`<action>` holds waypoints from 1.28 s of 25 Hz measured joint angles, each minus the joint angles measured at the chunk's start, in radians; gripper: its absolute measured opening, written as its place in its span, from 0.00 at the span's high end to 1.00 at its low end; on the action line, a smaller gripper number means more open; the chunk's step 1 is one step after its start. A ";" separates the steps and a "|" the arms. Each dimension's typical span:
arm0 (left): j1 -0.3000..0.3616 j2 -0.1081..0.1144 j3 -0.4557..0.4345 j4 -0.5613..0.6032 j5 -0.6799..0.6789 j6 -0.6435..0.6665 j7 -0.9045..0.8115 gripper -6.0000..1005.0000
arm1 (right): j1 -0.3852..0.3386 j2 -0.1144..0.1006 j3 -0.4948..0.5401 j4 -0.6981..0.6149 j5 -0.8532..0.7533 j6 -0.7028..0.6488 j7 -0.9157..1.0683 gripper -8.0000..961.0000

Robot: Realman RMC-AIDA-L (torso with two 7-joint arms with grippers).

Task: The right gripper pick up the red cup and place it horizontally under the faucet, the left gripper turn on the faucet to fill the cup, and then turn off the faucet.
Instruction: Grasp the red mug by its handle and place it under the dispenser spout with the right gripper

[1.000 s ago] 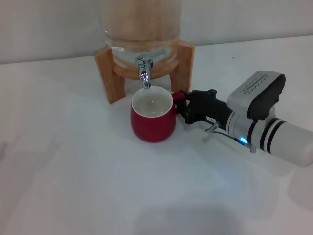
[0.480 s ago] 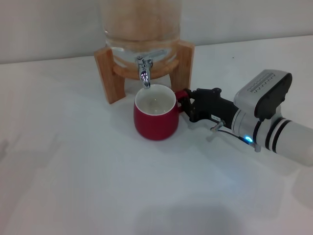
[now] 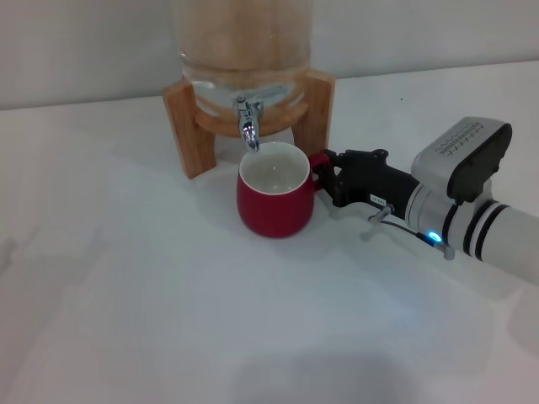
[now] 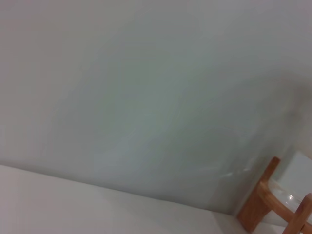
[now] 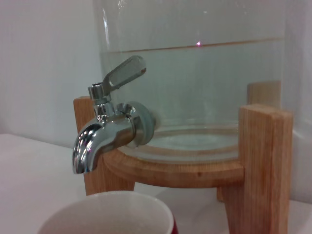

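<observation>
Cup: your red cup [image 3: 274, 200] stands upright on the white table [image 3: 168, 320], mouth up, white inside showing. Its rim sits right below the spout, slightly to the right of it in the head view. The handle points to the right, toward your working arm. In the right wrist view only the cup rim [image 5: 109, 214] shows, low in the picture.

Right gripper: you have the right gripper [image 3: 324, 178] low over the table, reaching in from the right. Its black fingers are pinched on the cup handle, with red showing between them. The silver-white arm [image 3: 484, 227] trails off to the right, its blue light lit.

Faucet: the faucet [image 3: 248, 122] sticks out from the front of the jar, between the front stand legs. Its spout points down at the back-left part of the cup mouth. From the right wrist view the faucet [image 5: 109, 122] has its lever tilted up and back toward the glass. You can see no water running from the spout.

Jar: the glass jar [image 3: 244, 42] rests on the wooden stand [image 3: 181, 130] at the back of the table. The water line shows well above the tap in the right wrist view.

Left gripper: you cannot see it in any view. Its wrist camera looks at a pale wall, with a corner of the stand [image 4: 265, 200] at one edge.
</observation>
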 joint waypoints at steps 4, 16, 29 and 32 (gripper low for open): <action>0.000 0.000 0.000 0.000 0.000 0.002 0.000 0.18 | 0.000 0.001 0.000 0.000 0.000 0.004 0.000 0.81; 0.000 0.002 0.000 0.000 0.001 0.006 0.000 0.18 | -0.001 0.002 -0.002 0.001 -0.019 0.013 0.000 0.81; 0.002 0.002 0.000 0.000 0.001 0.006 0.000 0.18 | -0.016 0.001 0.004 0.001 -0.020 0.026 0.001 0.81; 0.001 0.002 0.000 0.000 0.001 0.007 0.000 0.18 | -0.021 -0.001 0.000 0.001 -0.020 0.036 0.013 0.81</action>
